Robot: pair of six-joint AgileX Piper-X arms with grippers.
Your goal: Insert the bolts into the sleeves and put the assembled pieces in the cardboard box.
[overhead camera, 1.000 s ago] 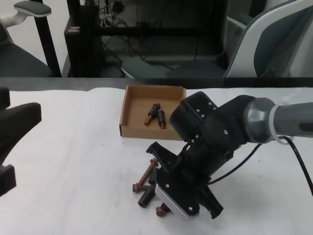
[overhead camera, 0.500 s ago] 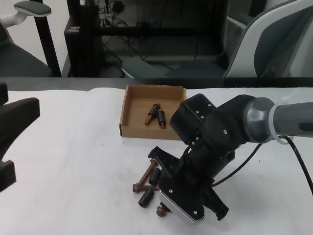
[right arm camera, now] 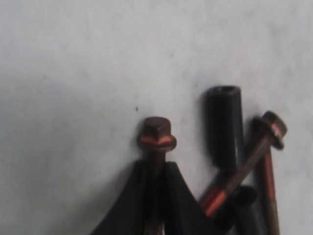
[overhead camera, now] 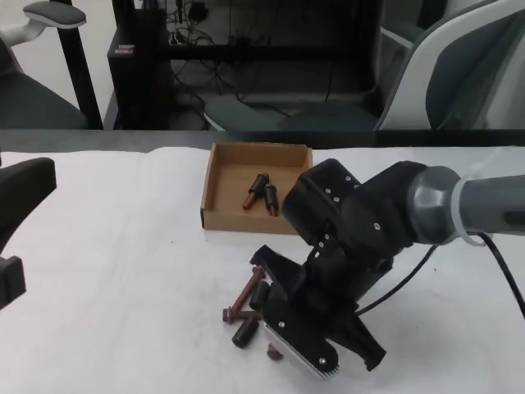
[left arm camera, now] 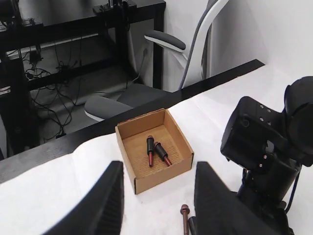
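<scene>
**Pickup step, right side**

Your right gripper [right arm camera: 155,171] is pinching narrow on the shank of a bolt [right arm camera: 156,135], whose head is poking clear at the edge of the loose pile [overhead camera: 246,308]. Judgement: you are best lifting straight up, because a sleeve [right arm camera: 224,122] and crossed bolts [right arm camera: 244,164] are lying just beside it. Your left gripper [left arm camera: 159,198] is hanging wide and holding nothing, well apart. The box [overhead camera: 208,197] is sitting beyond the pile, holding two assembled pieces [overhead camera: 262,194] side by side.

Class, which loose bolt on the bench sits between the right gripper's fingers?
The lone bolt, its shank between the fingers; the other two bolts lie crossed beside the black sleeve.
</scene>
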